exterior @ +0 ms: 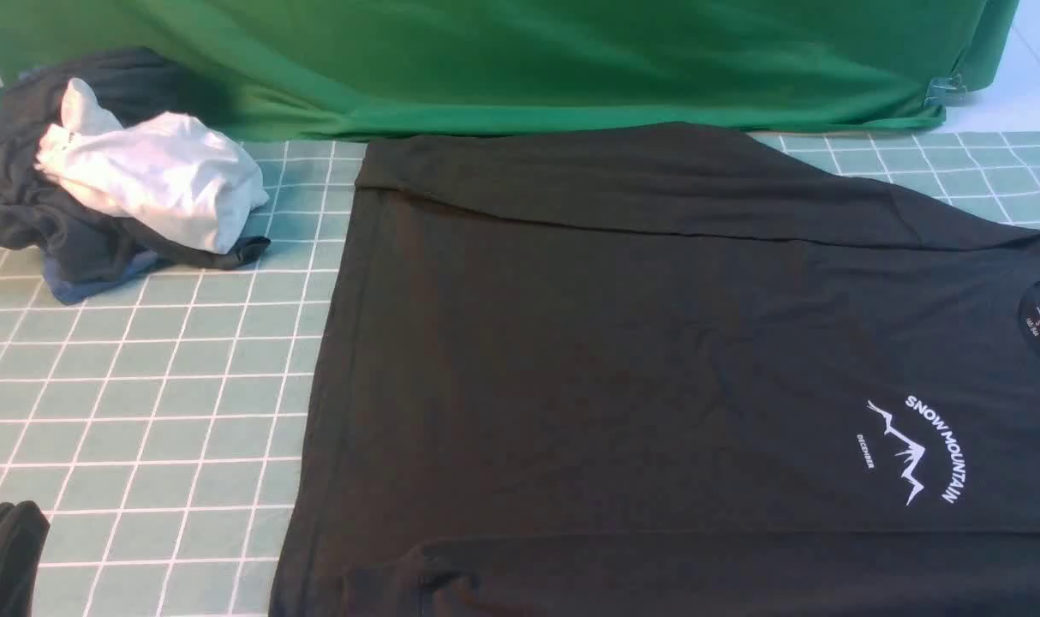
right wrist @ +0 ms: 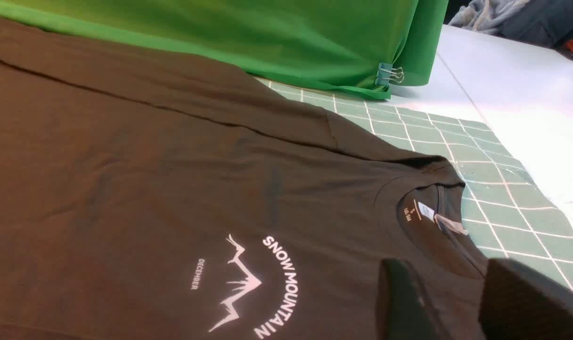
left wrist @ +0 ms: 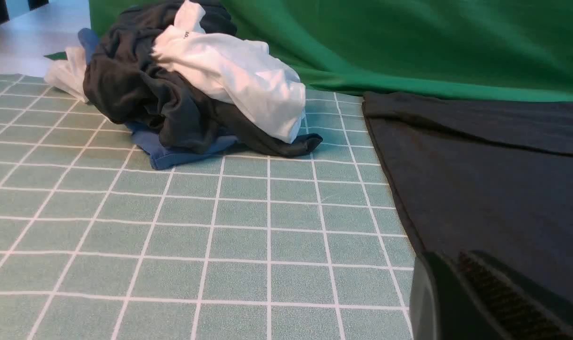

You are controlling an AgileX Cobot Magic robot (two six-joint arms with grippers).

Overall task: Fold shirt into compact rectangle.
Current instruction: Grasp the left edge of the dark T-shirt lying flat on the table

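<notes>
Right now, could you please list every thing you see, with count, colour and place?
shirt: one, black with white logo, flat on the mat, centre to right, collar to the right
clothes heap: one, white, dark grey and blue, far left on the mat
mat: one, pale green with white grid, under the shirt and the heap
backdrop cloth: one, bright green, along the mat's far edge
clip: one, blue, on the cloth's right corner
table: one, white, right of the mat
left hand: one, black, shut, well left of the shirt
right hand: one, black, open, above the collar
</notes>
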